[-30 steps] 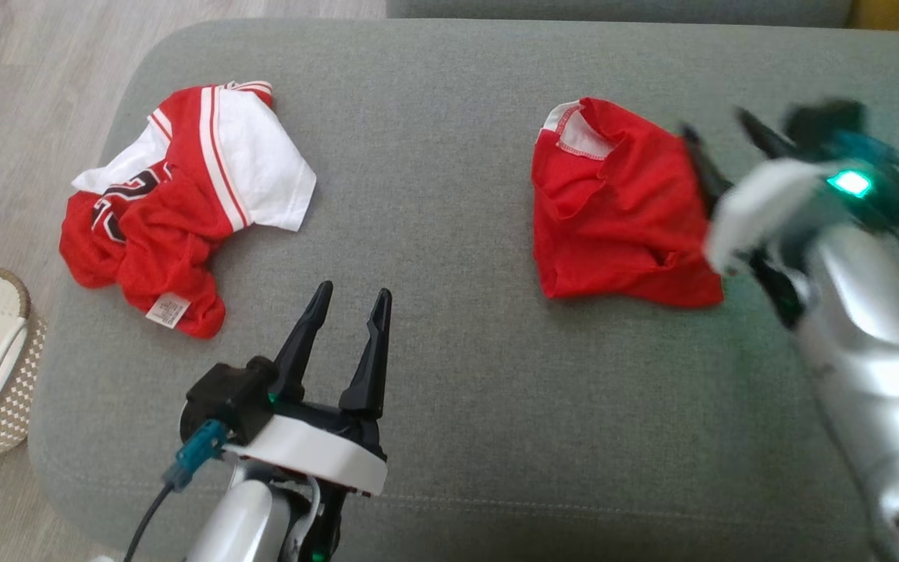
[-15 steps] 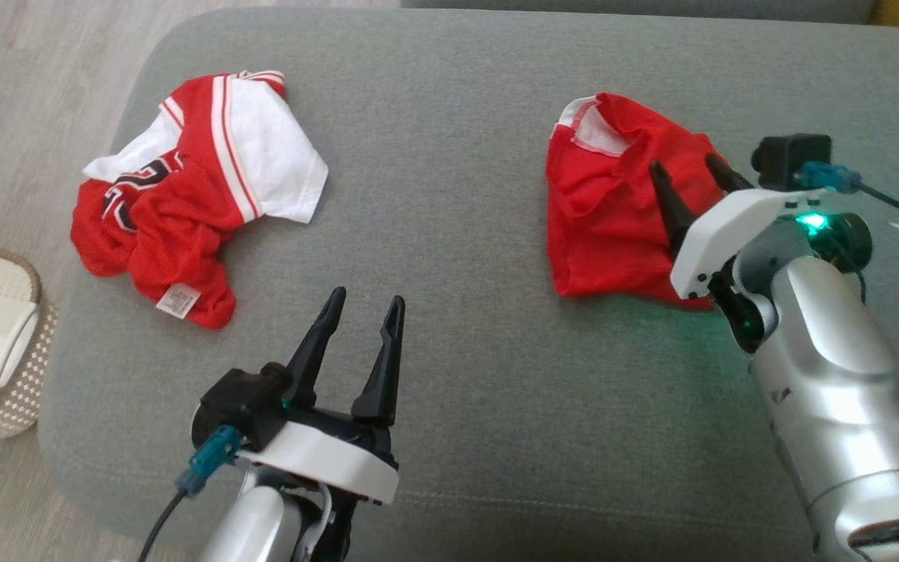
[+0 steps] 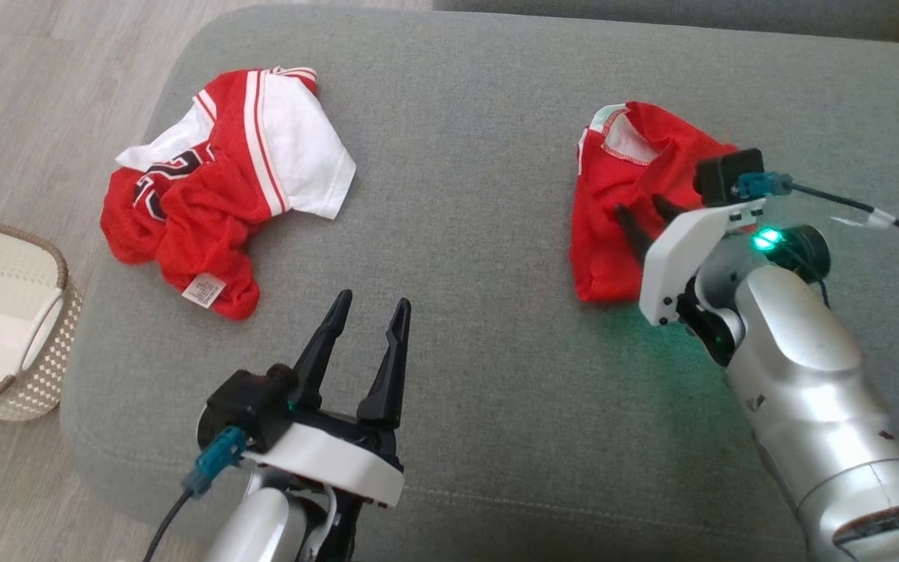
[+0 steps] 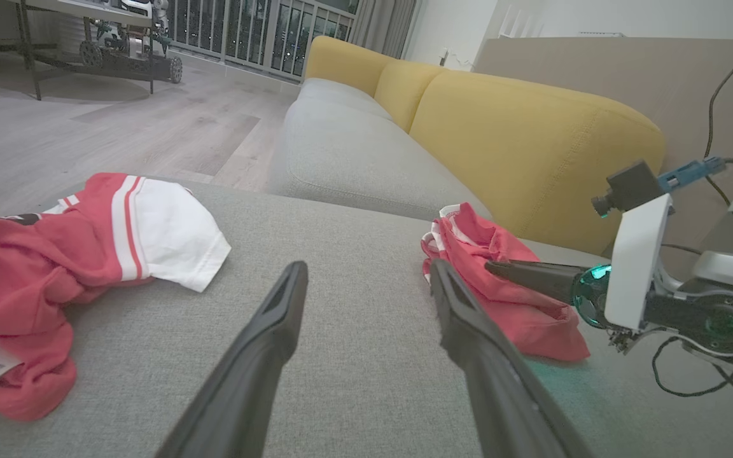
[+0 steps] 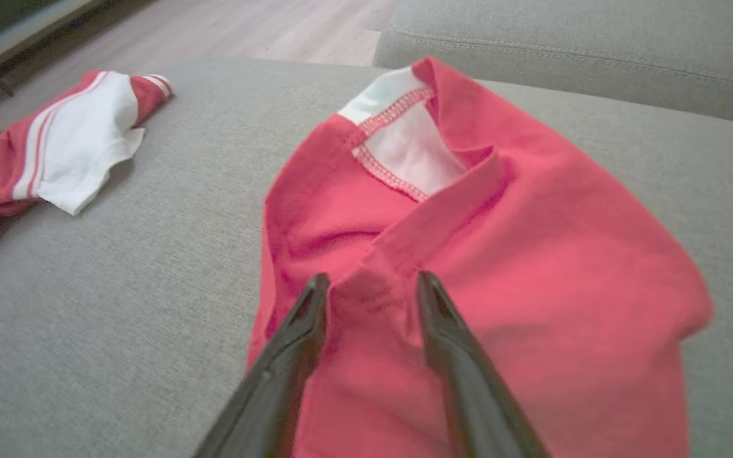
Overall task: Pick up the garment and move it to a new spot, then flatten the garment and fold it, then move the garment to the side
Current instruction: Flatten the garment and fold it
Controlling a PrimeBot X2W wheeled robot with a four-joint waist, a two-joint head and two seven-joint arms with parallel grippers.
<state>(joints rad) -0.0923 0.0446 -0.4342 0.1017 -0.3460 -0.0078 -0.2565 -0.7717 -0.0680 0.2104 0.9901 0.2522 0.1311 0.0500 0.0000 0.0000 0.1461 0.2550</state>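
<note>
On the right half of the grey cushion (image 3: 481, 367) lies the red garment (image 3: 602, 254), crumpled, its white-lined neck opening on the side away from the robot. The right gripper (image 5: 373, 280) is down on it, jaws moderately apart and set either side of a raised fold near that neckline. That placement gives them a ridge of cloth to pinch rather than flat fabric. I judge the pick-up to be at the closing stage, and no firm pinch shows yet. The left gripper (image 3: 374, 299) hovers wide open above bare cushion, well apart from both garments, probably kept clear until flattening needs both arms. A red-and-white jersey (image 3: 262, 156) sits on the left half near a woven basket (image 3: 40, 367). Its black numerals are buried in creases, and its white tag (image 3: 204, 289) carries print too small to read.
</note>
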